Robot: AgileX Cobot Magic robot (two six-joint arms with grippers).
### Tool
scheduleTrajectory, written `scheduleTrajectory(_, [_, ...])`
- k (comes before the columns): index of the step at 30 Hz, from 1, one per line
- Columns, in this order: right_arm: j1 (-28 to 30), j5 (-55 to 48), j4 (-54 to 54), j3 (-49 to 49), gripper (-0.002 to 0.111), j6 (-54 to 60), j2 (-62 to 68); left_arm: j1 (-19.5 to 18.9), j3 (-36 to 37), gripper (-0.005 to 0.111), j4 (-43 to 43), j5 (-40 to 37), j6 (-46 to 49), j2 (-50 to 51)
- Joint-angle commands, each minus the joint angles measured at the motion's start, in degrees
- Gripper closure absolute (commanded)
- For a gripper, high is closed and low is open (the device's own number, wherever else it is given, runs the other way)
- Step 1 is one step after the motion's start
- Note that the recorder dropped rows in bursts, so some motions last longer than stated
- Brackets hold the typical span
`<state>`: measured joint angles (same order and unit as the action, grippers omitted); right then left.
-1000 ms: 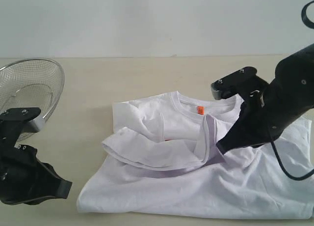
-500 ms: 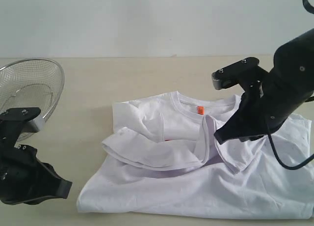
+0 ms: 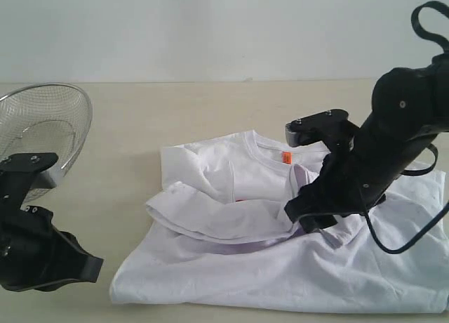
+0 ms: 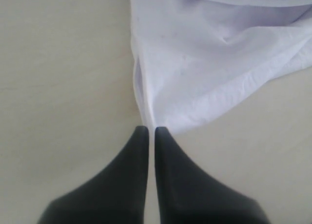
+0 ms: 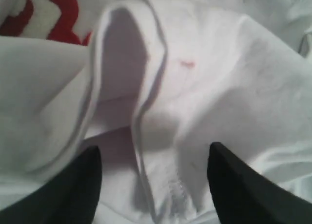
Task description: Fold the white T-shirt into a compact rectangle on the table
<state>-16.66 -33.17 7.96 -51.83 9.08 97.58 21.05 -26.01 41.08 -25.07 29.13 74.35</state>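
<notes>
Right hand (image 5: pixel 153 148) spread over white T-shirt (image 5: pixel 234 87), red lettering (image 5: pixel 72 19) clear only at wrist, left hand (image 4: pixel 147 130) pressed together, held clear of hem (image 4: pixel 142 107).

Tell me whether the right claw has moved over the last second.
Yes. The right claw has slid left across the shirt, closer to the orange neck tag, and has opened.
</notes>
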Motion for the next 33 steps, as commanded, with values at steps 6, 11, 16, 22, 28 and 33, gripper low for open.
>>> scheduleTrajectory(6, [0.1,4.2,0.2,-0.2,0.053,-2.3,1.1,0.2,-0.3,0.102,-0.2,-0.2,0.5,-0.5])
scheduleTrajectory(11, [0.1,4.8,-0.1,-0.2,0.053,-2.9,3.7,0.2,-0.3,0.102,-0.2,-0.2,0.5,-0.5])
scheduleTrajectory(16, [0.1,5.5,-3.4,-0.2,0.073,-5.9,3.7,0.2,-0.3,0.102,-0.2,-0.2,0.5,-0.5])
scheduleTrajectory(22, [0.1,4.7,-10.8,-0.2,0.108,-12.7,3.7,0.2,-0.3,0.102,-0.2,-0.2,0.5,-0.5])
scheduleTrajectory(28, [0.1,4.4,-20.3,-0.2,0.108,-22.9,3.2,0.2,-0.3,0.102,-0.2,-0.2,0.5,-0.5])
scheduleTrajectory(33, [0.1,2.7,-33.2,-0.3,0.108,-30.4,2.1,0.2,-0.3,0.102,-0.2,-0.2,0.9,-0.5])
